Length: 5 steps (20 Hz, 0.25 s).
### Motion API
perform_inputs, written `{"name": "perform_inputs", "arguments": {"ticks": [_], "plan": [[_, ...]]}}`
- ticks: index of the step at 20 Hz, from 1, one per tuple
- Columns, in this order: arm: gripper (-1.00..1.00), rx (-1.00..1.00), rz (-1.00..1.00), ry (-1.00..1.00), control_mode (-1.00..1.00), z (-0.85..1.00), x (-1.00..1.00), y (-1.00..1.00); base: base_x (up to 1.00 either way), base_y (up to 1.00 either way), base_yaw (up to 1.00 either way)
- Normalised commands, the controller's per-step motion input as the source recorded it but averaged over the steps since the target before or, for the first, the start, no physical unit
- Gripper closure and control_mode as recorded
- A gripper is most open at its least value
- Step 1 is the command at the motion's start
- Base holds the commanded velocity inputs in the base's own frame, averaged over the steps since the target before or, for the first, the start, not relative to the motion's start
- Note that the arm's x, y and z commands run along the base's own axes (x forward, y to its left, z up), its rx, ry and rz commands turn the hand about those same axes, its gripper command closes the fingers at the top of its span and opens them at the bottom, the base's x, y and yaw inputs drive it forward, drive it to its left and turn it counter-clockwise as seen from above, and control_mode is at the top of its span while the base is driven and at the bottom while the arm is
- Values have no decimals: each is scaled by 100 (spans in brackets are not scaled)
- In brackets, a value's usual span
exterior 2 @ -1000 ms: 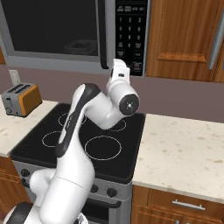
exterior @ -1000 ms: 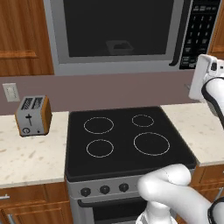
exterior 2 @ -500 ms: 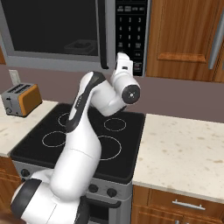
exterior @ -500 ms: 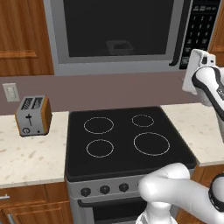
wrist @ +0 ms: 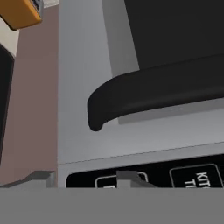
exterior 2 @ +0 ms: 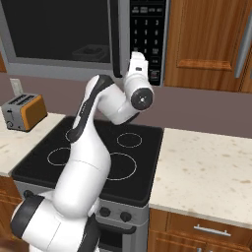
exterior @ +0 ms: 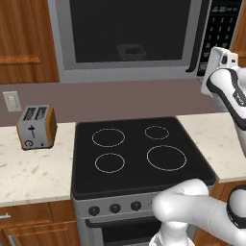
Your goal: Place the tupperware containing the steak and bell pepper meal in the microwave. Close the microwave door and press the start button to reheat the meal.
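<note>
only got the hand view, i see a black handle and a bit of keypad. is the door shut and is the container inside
observer: yes. In the left base view the microwave door sits closed, and the tupperware shows faintly through its glass; the food is too dim to make out.
operator: where's the gripper on the keypad
observer: the right base view puts the gripper at the lower left of the keypad panel, beside the door handle. I can't tell if it touches.
operator: what's under the arm
observer: the stove lies below it, and a toaster stands on the counter to the stove's left.
</note>
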Motion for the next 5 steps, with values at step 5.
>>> {"name": "perform_inputs", "arguments": {"ticks": [5], "plan": [[-100,0,-7,0,-100,-23,14,-4,0,0,0]]}}
